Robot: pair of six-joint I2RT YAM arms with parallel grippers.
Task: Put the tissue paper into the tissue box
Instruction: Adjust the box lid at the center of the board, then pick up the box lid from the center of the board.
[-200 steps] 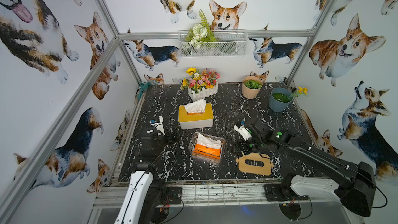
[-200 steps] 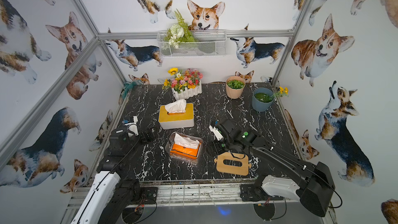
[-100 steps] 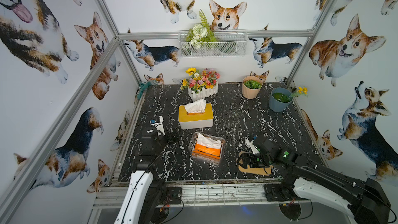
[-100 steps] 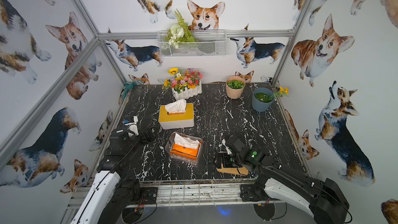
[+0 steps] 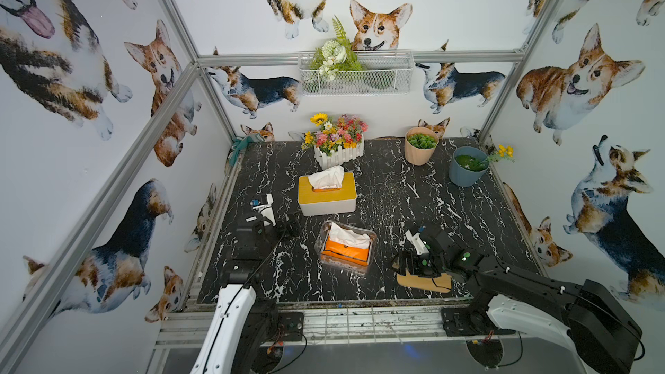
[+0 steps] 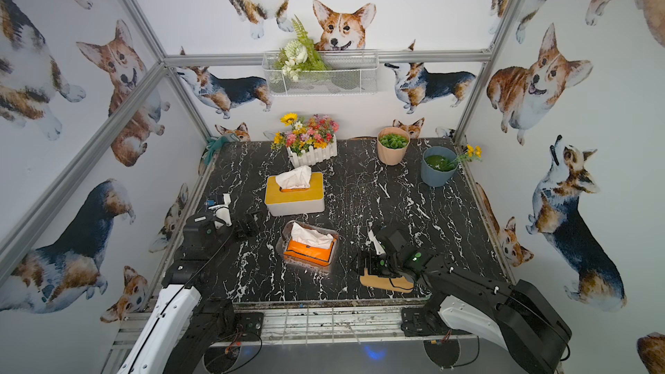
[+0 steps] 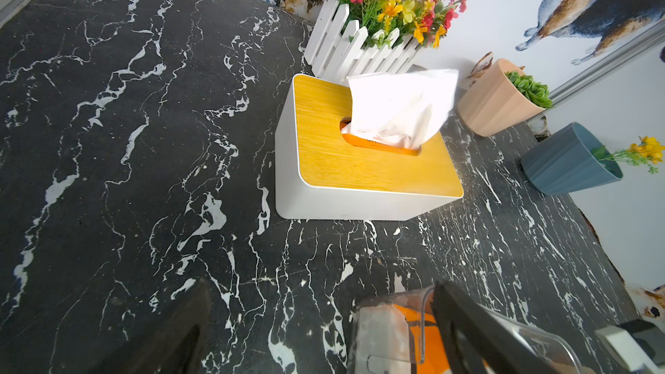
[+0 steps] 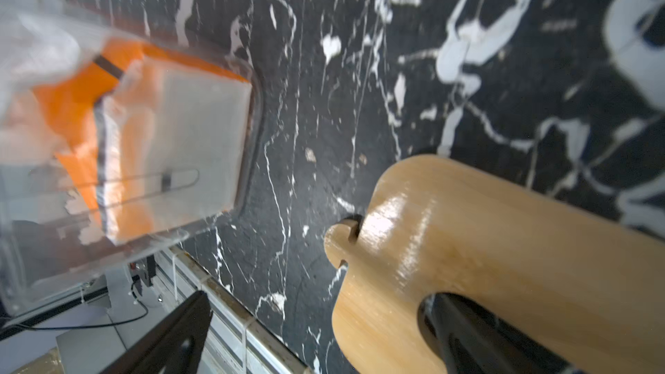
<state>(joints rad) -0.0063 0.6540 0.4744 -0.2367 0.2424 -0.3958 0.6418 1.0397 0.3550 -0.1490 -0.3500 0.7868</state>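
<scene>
The job looks most of the way done. The orange tissue pack (image 5: 347, 252) already sits inside the clear tissue box (image 5: 342, 269), near the front middle of the black marble worktop (image 5: 396, 188), with a white sheet (image 5: 347, 236) pulled up out of its top. What is missing, to my eye, is the cover. The wooden lid (image 5: 430, 283) lies flat on the worktop just to the right of the box, not on it. So 1 step seems left: lifting that lid and seating it so the sheet comes up through its slot.

The right claw (image 5: 406, 264) hangs low over the lid, jaws wide apart and holding nothing. In the right wrist view 1 finger (image 8: 467, 332) shows at the lid's slot cutout, and the other stands off past the lid's edge. Whether it touches the wood I cannot tell. The left claw (image 5: 292, 224) sits left of the box, jaws apart too, empty.

Farther back stands a 2nd box (image 5: 326, 206), white with a yellow bamboo top, closed, a tissue poking out.

As for writing, some dark print shows on the orange wrap through that box's slot in the left wrist view, too small to read. I can make out no brand or label elsewhere.
</scene>
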